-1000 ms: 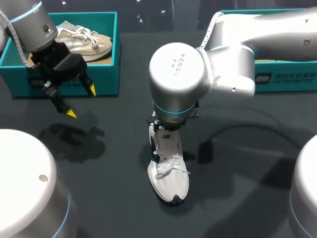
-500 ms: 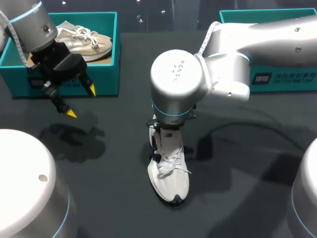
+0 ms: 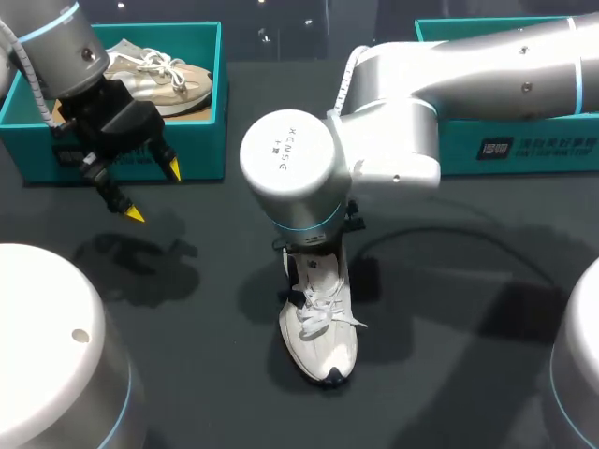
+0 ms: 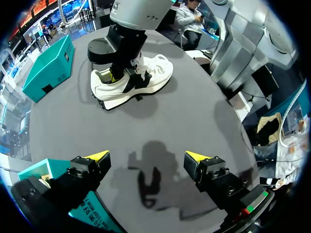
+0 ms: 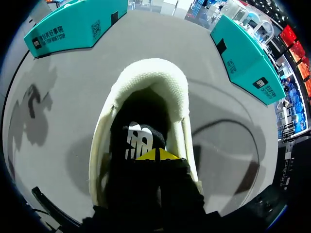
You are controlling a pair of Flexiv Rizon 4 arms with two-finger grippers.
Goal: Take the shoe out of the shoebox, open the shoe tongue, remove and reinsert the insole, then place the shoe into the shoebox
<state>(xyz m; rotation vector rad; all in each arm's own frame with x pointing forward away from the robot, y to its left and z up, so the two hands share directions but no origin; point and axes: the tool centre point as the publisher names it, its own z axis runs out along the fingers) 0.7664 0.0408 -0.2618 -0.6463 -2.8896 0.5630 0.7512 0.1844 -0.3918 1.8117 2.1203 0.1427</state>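
A white lace-up sneaker with dark trim [image 3: 323,327] is sitting upright on its sole on the dark grey surface [image 3: 449,355], just below the centre of the head frame. Its toe is pointing toward the bottom edge, and it is lying outside both boxes. The silver right arm [image 3: 449,94] is coming in from the upper right of the frame, and its round wrist is hanging directly over the heel end of the sneaker. In the right wrist view, the right claw [image 5: 156,155] is sitting down inside the shoe's opening. The cream padded collar [image 5: 155,77] is curving around ahead of it, and a black patch with a white mark [image 5: 138,141] is showing just beside the yellow tip. This claw is closed. At the upper left of the head frame, the left claw [image 3: 154,192] is hovering above the surface with its yellow tips spread wide, holding nothing. It is positioned just in front of an open teal cardboard shoebox [image 3: 201,140], in which a beige sneaker with white laces [image 3: 159,75] is lying. A second teal shoebox [image 3: 524,145] is sitting at the upper right, partly covered by the right arm and well apart from the white sneaker.
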